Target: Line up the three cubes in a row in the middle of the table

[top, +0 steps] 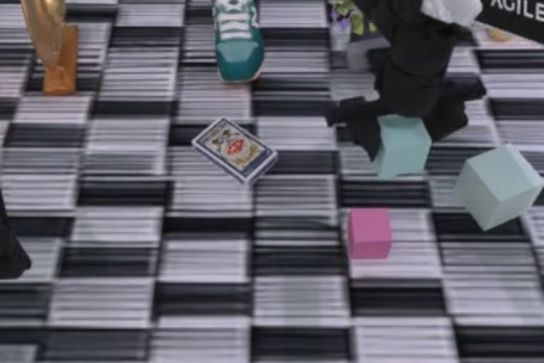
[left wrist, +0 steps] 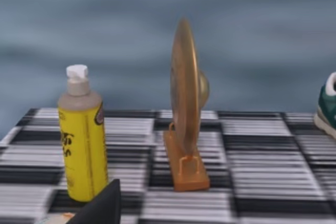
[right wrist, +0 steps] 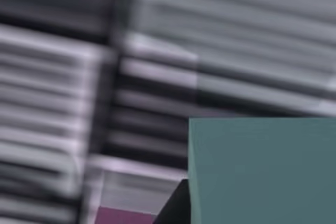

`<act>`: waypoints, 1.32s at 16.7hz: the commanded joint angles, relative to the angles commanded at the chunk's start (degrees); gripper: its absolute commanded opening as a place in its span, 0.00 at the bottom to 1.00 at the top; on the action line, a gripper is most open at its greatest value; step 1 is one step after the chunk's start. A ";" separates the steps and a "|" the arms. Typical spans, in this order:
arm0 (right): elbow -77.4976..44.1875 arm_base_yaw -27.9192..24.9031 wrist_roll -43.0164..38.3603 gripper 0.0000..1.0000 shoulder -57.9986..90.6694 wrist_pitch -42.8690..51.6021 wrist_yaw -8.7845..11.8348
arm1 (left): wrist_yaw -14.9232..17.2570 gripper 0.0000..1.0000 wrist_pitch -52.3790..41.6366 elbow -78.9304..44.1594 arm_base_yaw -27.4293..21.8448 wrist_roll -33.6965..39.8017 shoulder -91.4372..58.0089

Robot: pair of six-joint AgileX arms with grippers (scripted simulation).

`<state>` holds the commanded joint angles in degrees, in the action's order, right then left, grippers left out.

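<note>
Your right arm is bulky matte black with a white shell segment and a black panel lettered "AGILE" in white, just behind the teal cube. Your left arm shows only a black sliver.

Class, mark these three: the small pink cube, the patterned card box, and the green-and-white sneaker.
Small matte pink cube [top: 370, 234], top view, on its top face.
Flat patterned card box [top: 234, 149], top view, on its printed face.
Green-and-white sneaker [top: 237, 27], top view, on its laces.
</note>
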<state>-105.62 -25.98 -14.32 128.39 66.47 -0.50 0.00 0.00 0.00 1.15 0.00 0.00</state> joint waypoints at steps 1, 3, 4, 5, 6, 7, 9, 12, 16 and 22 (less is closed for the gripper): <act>-0.69 -0.02 0.02 0.00 -0.45 0.91 0.02 | 0.00 1.00 0.00 0.00 0.00 0.00 0.00; -0.93 -0.03 0.04 0.00 -0.63 1.21 0.02 | 0.00 1.00 0.00 0.00 0.00 0.00 0.00; -0.93 -0.03 0.04 0.00 -0.63 1.21 0.02 | 0.00 1.00 0.00 0.00 0.00 0.00 0.00; -0.81 0.29 -0.06 0.00 -0.43 1.07 0.04 | 0.00 1.00 0.00 0.00 0.00 0.00 0.00; -0.81 0.18 -0.20 0.00 -0.44 1.08 0.04 | 0.00 1.00 0.00 0.00 0.00 0.00 0.00; -0.77 -0.37 -0.94 0.00 -0.56 1.15 0.01 | 0.00 1.00 0.00 0.00 0.00 0.00 0.00; -0.44 -2.49 -4.12 0.00 -1.11 1.40 -0.08 | 0.00 1.00 0.00 0.00 0.00 0.00 0.00; 0.83 -7.27 -12.73 0.00 -2.61 1.96 -0.24 | 0.00 1.00 0.00 0.00 0.00 0.00 0.00; 2.95 -14.10 -25.13 0.00 -5.06 2.64 -0.34 | 0.00 1.00 0.00 0.00 0.00 0.00 0.00; 3.97 -17.04 -29.42 0.00 -6.55 2.64 -0.41 | 0.00 1.00 0.00 0.00 0.00 0.00 0.00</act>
<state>-101.65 -43.02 -43.74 121.85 69.11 -0.91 0.00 0.00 0.00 1.15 0.00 0.00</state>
